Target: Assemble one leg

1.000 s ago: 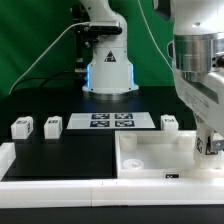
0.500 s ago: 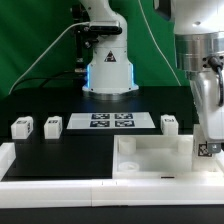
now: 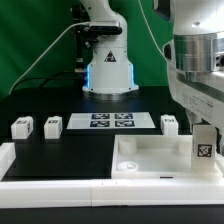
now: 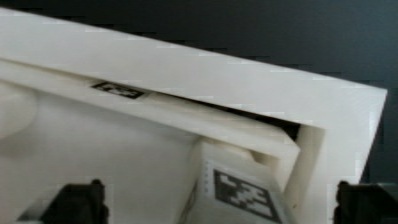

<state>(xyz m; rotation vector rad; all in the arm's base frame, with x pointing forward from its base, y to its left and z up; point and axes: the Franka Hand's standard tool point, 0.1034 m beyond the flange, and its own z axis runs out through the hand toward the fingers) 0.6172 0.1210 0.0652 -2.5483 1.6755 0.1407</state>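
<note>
One leg (image 3: 204,143), a white block with a square tag, stands upright at the corner of the large white tray-like piece (image 3: 150,158) on the exterior view's right. In the wrist view the same leg (image 4: 242,188) sits in that piece's corner (image 4: 267,90). My gripper (image 4: 224,203) is open, its two dark fingertips (image 4: 79,203) wide apart on either side of the leg and not touching it. In the exterior view the gripper (image 3: 208,122) hangs just above the leg. Three more legs lie on the black table (image 3: 22,127), (image 3: 52,125), (image 3: 170,123).
The marker board (image 3: 110,121) lies flat at the table's back middle. The robot base (image 3: 108,70) stands behind it. A white raised border (image 3: 20,160) runs along the table's left and front edges.
The gripper was low around the leg at the tray's right corner. It has opened, and the leg now stands free between its open fingers.
</note>
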